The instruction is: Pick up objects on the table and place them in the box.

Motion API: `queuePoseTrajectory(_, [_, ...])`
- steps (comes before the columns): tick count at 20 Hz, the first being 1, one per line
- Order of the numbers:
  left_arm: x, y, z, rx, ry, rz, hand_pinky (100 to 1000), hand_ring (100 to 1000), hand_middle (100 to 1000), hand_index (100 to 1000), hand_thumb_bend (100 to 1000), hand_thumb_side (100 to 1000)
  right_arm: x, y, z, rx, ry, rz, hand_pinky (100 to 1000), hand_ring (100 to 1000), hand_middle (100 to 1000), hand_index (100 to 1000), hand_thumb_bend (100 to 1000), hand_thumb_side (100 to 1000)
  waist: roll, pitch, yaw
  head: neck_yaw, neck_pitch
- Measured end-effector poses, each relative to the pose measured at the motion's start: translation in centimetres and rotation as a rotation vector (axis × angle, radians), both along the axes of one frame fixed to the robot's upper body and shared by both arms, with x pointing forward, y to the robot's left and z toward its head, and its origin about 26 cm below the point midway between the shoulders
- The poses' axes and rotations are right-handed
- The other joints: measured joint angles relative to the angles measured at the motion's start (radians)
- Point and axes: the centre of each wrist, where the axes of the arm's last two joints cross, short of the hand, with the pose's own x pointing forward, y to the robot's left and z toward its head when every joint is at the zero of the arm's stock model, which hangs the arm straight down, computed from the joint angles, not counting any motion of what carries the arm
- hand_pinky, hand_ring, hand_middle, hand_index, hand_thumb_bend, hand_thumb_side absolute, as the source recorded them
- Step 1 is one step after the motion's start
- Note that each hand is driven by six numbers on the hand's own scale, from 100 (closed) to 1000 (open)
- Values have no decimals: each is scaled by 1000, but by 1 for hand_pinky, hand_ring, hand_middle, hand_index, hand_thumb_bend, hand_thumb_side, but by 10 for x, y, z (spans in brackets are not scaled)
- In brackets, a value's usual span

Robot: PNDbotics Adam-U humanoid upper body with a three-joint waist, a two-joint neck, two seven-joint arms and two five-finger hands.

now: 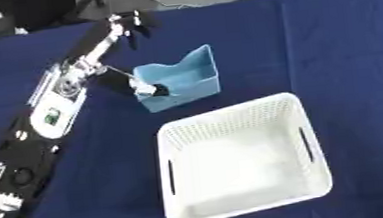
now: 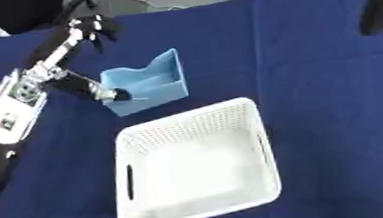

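Note:
A light blue open-topped container (image 1: 183, 79) with one cut-away side stands on the blue cloth, just beyond the white perforated basket (image 1: 239, 159). My left arm runs up the left side of the view. My left hand (image 1: 93, 57) is spread wide: its fingers (image 1: 125, 24) point to the far edge, well away from the container, while its thumb tip (image 1: 151, 90) touches the container's near-left corner. Nothing is held. The basket's inside shows only white. In the right eye view a dark part of my right hand (image 2: 381, 5) hangs at the upper right, far from both things.
Blue cloth (image 1: 346, 41) covers the table, with open room to the right of the container and the basket. The cloth's far edge runs along the top, with grey floor and dark shapes beyond it.

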Motion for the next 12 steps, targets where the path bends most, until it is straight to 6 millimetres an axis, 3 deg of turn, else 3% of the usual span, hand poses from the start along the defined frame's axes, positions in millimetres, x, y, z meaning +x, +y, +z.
queuePoseTrajectory(12, [2, 4, -13, 38, 43, 4, 456, 677, 717, 800, 1000, 410, 0, 2, 0, -6, 0, 10, 614, 706, 813, 803, 100, 686, 7, 6, -6, 4, 0])
